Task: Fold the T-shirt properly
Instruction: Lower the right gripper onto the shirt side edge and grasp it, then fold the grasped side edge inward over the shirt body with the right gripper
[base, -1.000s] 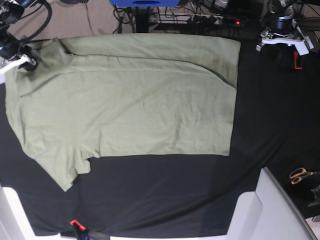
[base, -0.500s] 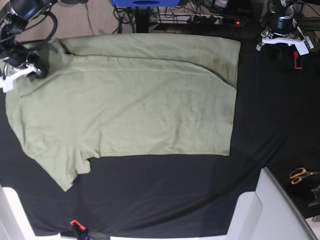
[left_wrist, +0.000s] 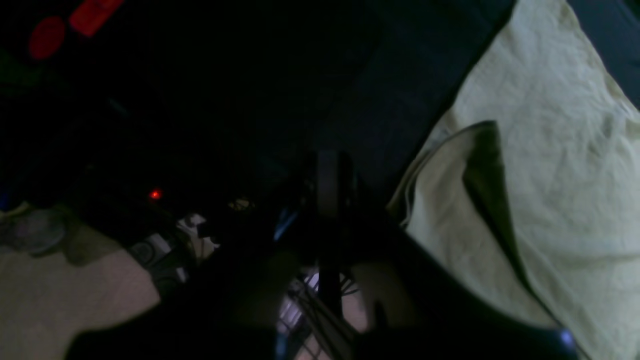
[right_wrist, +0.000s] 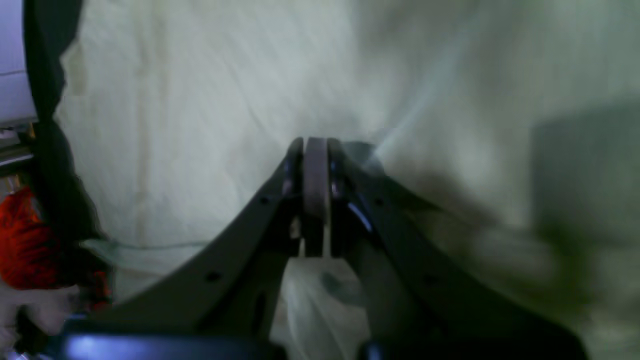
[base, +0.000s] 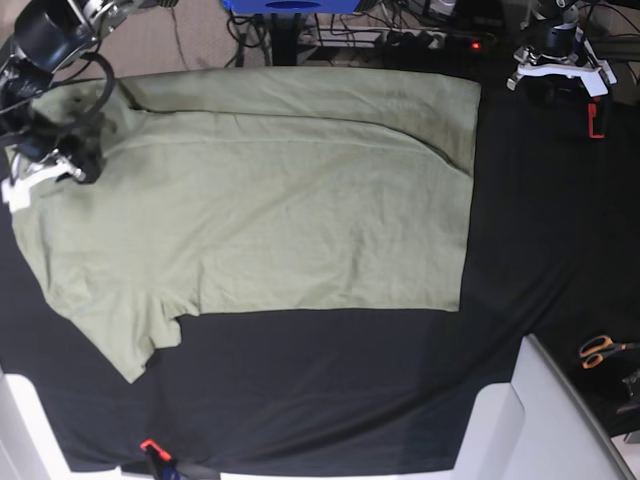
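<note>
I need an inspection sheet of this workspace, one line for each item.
Surface: black table cloth, mostly covered.
Job's things: T-shirt lying flat, far edge folded over, one sleeve toward the near left.
Clutter: orange-handled scissors at the right edge.
Grippers: right gripper shut, over the shirt; left gripper shut, over the cloth near the table's far right corner.
Cables: tangled on the floor behind the table.
Surroundings: white panels at the near edge.

You have one T-shirt on one black-covered worktop, two claws, the right claw and the left claw, one pair of scissors, and one blue object at the far edge.
</note>
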